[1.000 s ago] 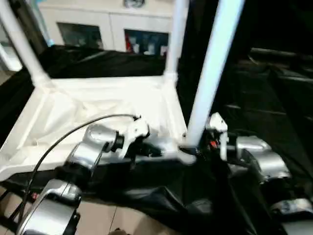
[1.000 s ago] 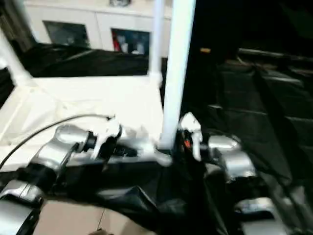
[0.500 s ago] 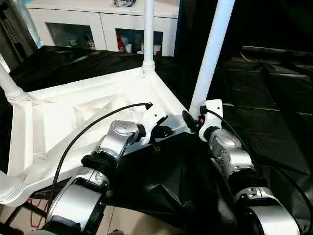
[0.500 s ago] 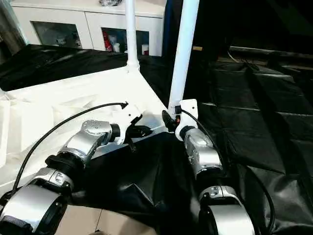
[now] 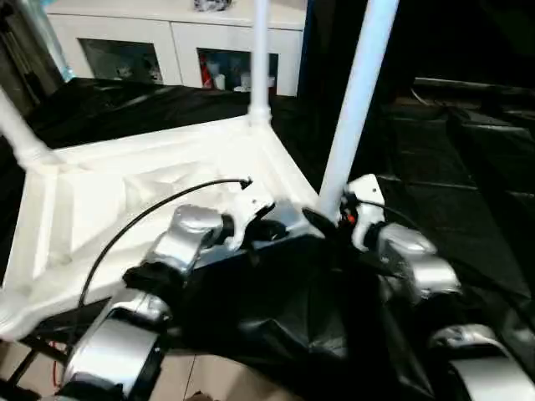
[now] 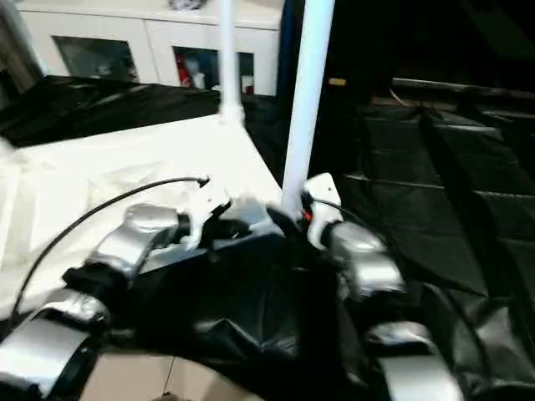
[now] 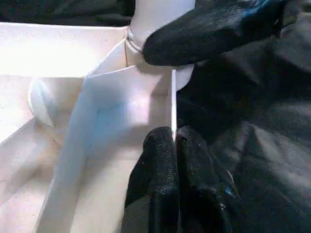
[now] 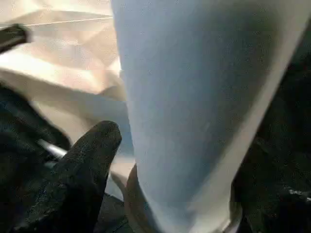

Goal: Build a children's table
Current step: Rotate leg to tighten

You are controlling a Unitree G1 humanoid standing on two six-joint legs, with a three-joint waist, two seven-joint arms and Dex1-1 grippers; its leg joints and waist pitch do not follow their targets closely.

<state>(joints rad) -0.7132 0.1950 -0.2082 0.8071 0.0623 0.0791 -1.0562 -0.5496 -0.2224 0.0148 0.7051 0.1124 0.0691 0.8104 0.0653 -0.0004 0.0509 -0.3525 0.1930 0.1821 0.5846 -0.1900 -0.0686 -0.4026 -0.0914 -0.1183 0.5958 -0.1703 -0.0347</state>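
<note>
The children's table lies upside down, its white ribbed top (image 5: 125,192) on a black-draped surface. Three legs stand up from its corner sockets: a near leg (image 5: 355,92), a far leg (image 5: 260,58) and one at the left (image 5: 17,125). My left gripper (image 5: 277,227) is at the near right corner, shut on the top's thin rim (image 7: 173,97). My right gripper (image 5: 320,219) straddles the foot of the near leg (image 8: 194,97). One finger (image 8: 92,155) stands just beside the leg with a thin gap. The right gripper's finger (image 7: 209,29) also appears by the corner socket.
A white cabinet with glass doors (image 5: 175,42) stands at the back. Black sheeting (image 5: 468,167) covers the surface to the right and hangs in folds over the near edge. Bare floor (image 5: 201,380) lies below. A black cable (image 5: 142,221) arcs over my left forearm.
The view has swung and tilted. Both grippers remain at the near right corner; the left keeps its pinch on the rim and the right stays around the near leg's foot.
</note>
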